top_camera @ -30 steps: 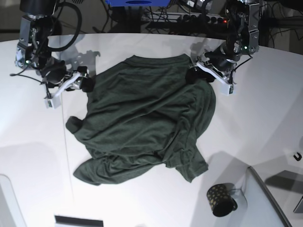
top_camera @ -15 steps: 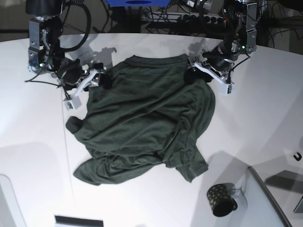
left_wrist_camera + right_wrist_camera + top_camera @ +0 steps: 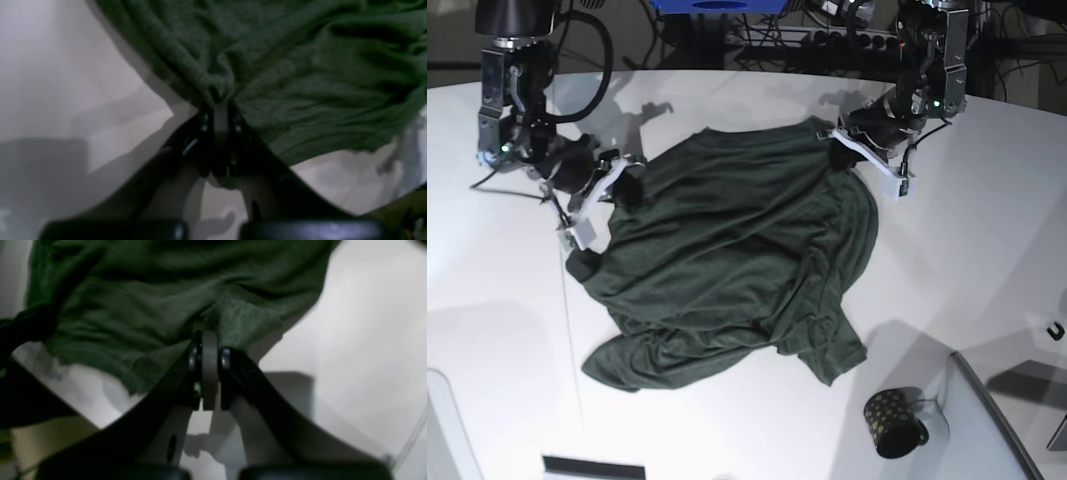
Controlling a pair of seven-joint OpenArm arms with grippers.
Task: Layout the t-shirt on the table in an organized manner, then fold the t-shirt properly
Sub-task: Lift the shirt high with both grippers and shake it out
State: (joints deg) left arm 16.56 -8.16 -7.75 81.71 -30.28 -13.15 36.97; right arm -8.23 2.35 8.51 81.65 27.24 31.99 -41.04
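The dark green t-shirt (image 3: 737, 260) lies crumpled on the white table (image 3: 972, 250), one sleeve pointing toward the front. At the shirt's upper right corner, my left gripper (image 3: 835, 150) is shut on the fabric. The left wrist view shows its jaws (image 3: 218, 108) pinching a bunched edge of the t-shirt (image 3: 283, 66). My right gripper (image 3: 630, 185) is shut on the shirt's left edge. In the right wrist view its jaws (image 3: 208, 340) are closed on a fold of the t-shirt (image 3: 150, 306), just above the table (image 3: 367, 323).
A small dark gold-dotted mug (image 3: 892, 422) stands at the front right, beside a grey tray-like panel (image 3: 1002, 430). A thin dark seam line (image 3: 574, 340) runs down the table's left side. Cables and a power strip (image 3: 847, 40) lie behind the table's curved back edge.
The right gripper came in from the left to the shirt's edge and shut on it. The left gripper shut on the upper right corner. The shirt's top edge shifted slightly.
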